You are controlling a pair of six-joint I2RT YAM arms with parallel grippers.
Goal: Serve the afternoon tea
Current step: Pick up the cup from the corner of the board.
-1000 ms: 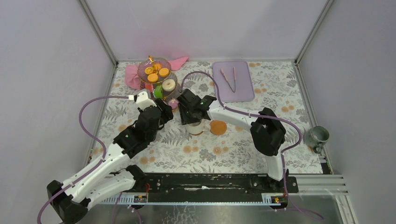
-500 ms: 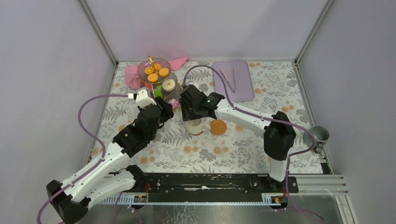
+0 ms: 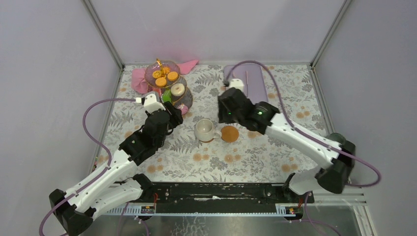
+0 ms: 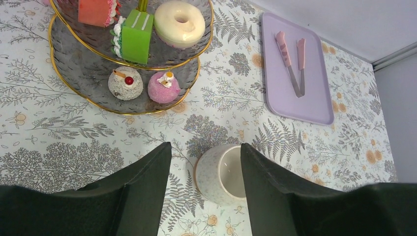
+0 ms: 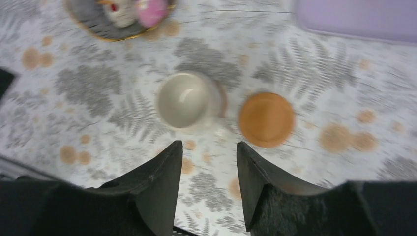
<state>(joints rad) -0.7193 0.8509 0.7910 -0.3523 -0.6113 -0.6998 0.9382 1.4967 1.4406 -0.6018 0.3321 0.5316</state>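
The three-tier glass stand [image 3: 183,101] stands at the back left, with orange biscuits [image 3: 164,76] on top. The left wrist view shows its doughnut [image 4: 180,23], green cake [image 4: 134,37] and two cupcakes [image 4: 125,83]. The cream mug [image 3: 204,130] stands upright on the table beside an orange coaster [image 3: 229,133]. My left gripper [image 4: 205,145] is open and empty, just left of the mug [image 4: 221,173]. My right gripper [image 5: 209,143] is open and empty, raised above and behind the mug [image 5: 184,100]. The grey-green mug is hidden behind my right arm.
A lilac tray [image 3: 255,93] with two pink-handled knives [image 4: 290,64] lies at the back centre. A pink cloth [image 3: 187,65] lies behind the stand. Enclosure walls close in the left, back and right sides. The right arm's elbow reaches the table's right edge.
My right gripper has let go of the cream mug and pulled up and back to the right. The mug stays standing next to the coaster. The left arm has not moved.
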